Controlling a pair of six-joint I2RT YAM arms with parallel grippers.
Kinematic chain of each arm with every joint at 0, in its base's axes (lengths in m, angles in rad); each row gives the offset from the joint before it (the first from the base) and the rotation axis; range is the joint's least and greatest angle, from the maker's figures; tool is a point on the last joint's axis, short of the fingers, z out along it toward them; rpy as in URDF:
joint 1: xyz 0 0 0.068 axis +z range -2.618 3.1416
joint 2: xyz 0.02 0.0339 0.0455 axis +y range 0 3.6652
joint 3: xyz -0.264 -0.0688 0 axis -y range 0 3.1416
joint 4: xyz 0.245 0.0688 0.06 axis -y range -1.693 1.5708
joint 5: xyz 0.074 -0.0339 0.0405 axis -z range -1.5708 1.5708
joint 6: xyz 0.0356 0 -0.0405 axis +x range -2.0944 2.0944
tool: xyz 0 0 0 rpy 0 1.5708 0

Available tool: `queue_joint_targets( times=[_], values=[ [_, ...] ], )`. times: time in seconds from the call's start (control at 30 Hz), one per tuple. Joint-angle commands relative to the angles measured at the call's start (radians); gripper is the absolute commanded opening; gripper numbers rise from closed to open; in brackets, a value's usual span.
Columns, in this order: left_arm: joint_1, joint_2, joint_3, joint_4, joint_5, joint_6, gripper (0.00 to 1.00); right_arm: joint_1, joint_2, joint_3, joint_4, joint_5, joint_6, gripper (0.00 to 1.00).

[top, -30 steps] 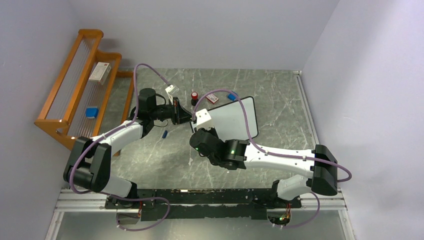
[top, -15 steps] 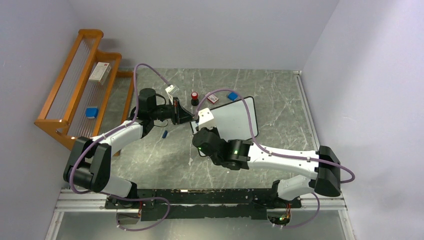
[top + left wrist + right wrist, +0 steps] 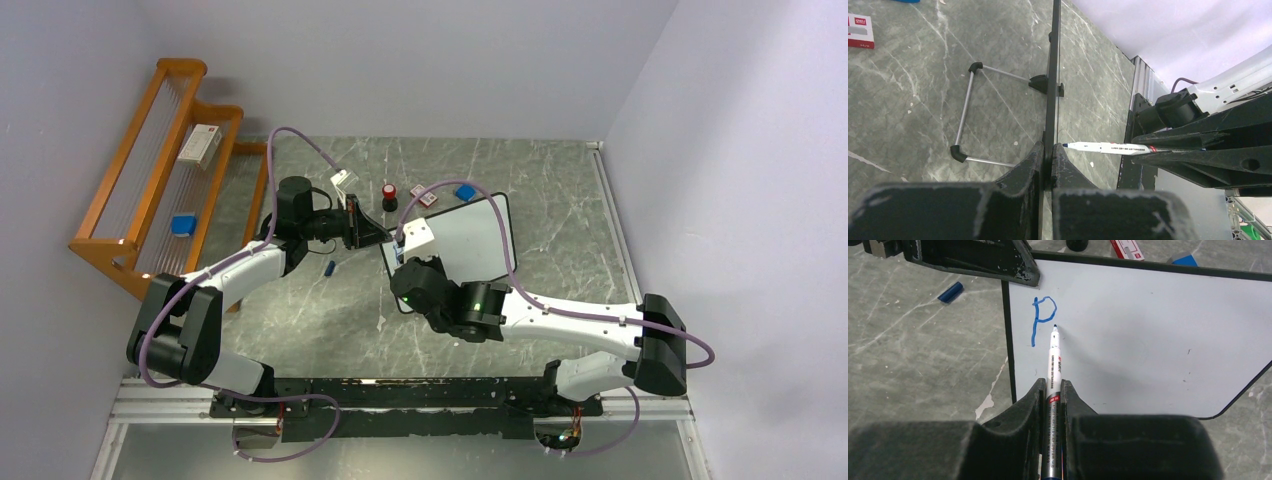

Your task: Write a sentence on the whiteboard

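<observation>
The whiteboard [image 3: 470, 235] stands propped on its wire stand [image 3: 965, 117]. My left gripper [image 3: 1048, 150] is shut on the board's black left edge [image 3: 1053, 75]; from above the gripper [image 3: 375, 235] sits at the board's top left corner. My right gripper [image 3: 1052, 387] is shut on a white marker pen [image 3: 1054, 360], also seen in the left wrist view [image 3: 1108, 148]. Of the sentence, only a blue letter "P" [image 3: 1040, 315] shows on the whiteboard [image 3: 1148, 340]. The pen's tip lies just right of the P's stem, below its bowl.
A blue pen cap [image 3: 329, 267] lies left of the board. Behind the board are a small red-topped bottle [image 3: 389, 192], a red and white box [image 3: 425, 197] and a blue block [image 3: 465, 191]. A wooden rack [image 3: 150, 180] stands at the far left.
My right wrist has shifted slightly to the right along the board with the pen. The left arm has kept its hold and place.
</observation>
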Motion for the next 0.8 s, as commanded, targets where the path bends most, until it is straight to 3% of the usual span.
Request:
queue_joint_targets(
  times=[0.0,0.77],
  values=[
    [-0.002,0.011,0.006,-0.02,0.011,0.012,0.05,-0.005,-0.018,-0.015,0.016,0.028,0.03,0.0],
    [-0.002,0.017,0.005,-0.009,0.013,0.005,0.05,-0.006,0.02,-0.003,-0.005,0.017,0.043,0.0]
  ],
)
